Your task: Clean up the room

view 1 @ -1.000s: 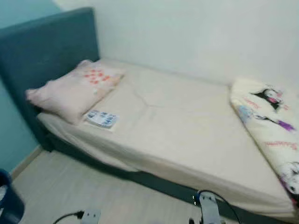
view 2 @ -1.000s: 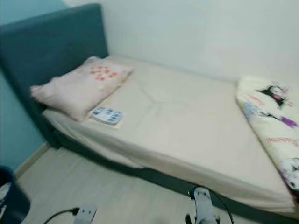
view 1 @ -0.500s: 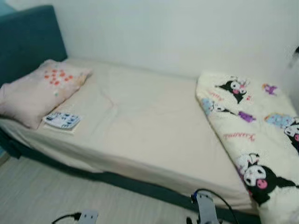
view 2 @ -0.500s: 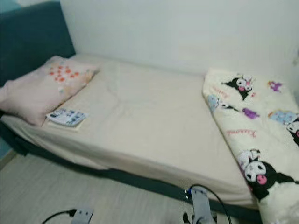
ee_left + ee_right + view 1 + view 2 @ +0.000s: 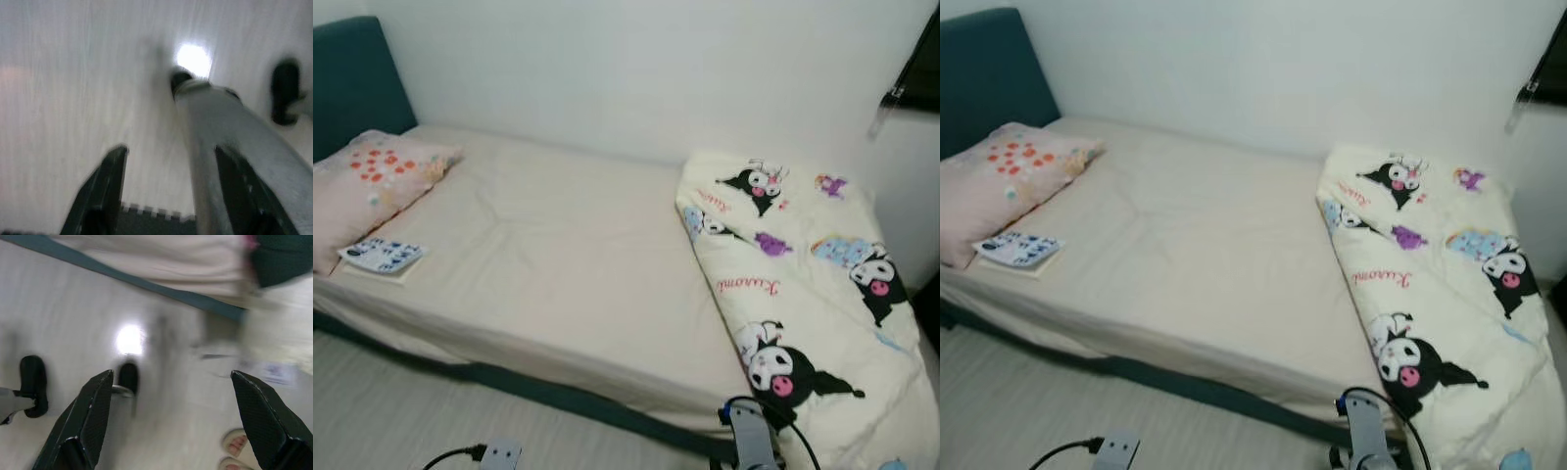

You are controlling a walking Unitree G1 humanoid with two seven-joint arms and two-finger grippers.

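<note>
The whole picture has slid sideways over the last second: the teal headboard [image 5: 352, 83], which took up much of the left a second ago, is now a sliver at the edge, and the cartoon-printed duvet [image 5: 798, 304] bunched at the foot of the bed [image 5: 558, 245] has come fully into sight. That is the whole robot turning toward the robot's right, not the things moving; pillow [image 5: 367, 186], small booklet [image 5: 382, 257] beside it and sheet lie as they did. Both arms hang low and are carried round with the turn. The left gripper [image 5: 168, 196] points down at pale floor [image 5: 58, 73], its fingers [image 5: 105, 191] spread fairly wide with nothing between them and the robot's own leg running just past one fingertip. The right gripper [image 5: 181, 421] likewise looks at the floor, fingers [image 5: 93, 416] set wide apart and empty; beyond the fingertips lies the bed's dark base with the sheet edge above it, and off past the far finger the duvet's hanging corner. Near that finger's tip a person's toes [image 5: 234, 443] stand on the floor. My reading is that the robot is surveying rather than acting, and that the sweep has brought the likeliest job into view: the crumpled duvet, well ahead of and above both sets of fingers, with the booklet farther off toward the left fingers' side. Nothing has been picked up, so the tidying proper seems not yet begun, and a walk toward the bed would have to come before any grasp.
</note>
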